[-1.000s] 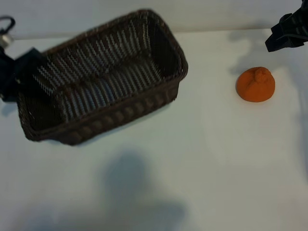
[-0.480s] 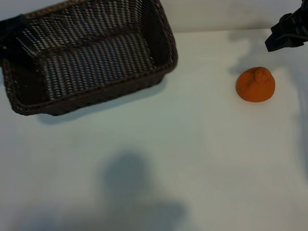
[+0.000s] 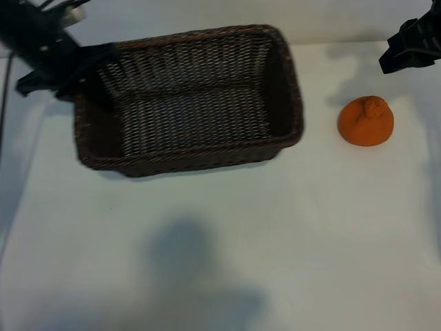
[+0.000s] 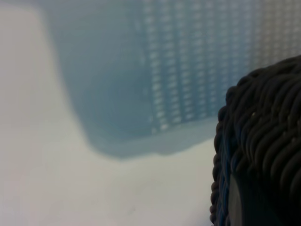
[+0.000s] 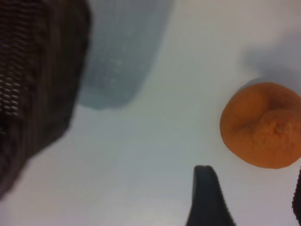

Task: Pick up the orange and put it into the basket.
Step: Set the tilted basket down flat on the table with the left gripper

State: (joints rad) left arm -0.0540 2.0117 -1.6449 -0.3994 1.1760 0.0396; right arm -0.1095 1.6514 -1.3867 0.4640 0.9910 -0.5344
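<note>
The dark brown wicker basket [image 3: 189,100] lies level across the back left of the white table, its shadow offset beneath it. My left gripper [image 3: 86,65] is shut on the basket's left end, and the braided rim [image 4: 261,141] fills the lower right of the left wrist view. The orange [image 3: 366,121] sits on the table at the right, apart from the basket, knob up. My right gripper [image 3: 411,48] hangs open just behind the orange, touching nothing. In the right wrist view the orange [image 5: 263,125] lies just beyond one dark fingertip [image 5: 207,193].
The white table [image 3: 289,227] stretches bare in front of the basket and the orange, with a broad soft shadow [image 3: 186,276] at its near side. The basket's side wall [image 5: 33,80] shows in the right wrist view.
The basket has travelled right and swung from slanted to level, carried by the left arm, which has come into view at the back left. The orange and the right gripper have not moved.
</note>
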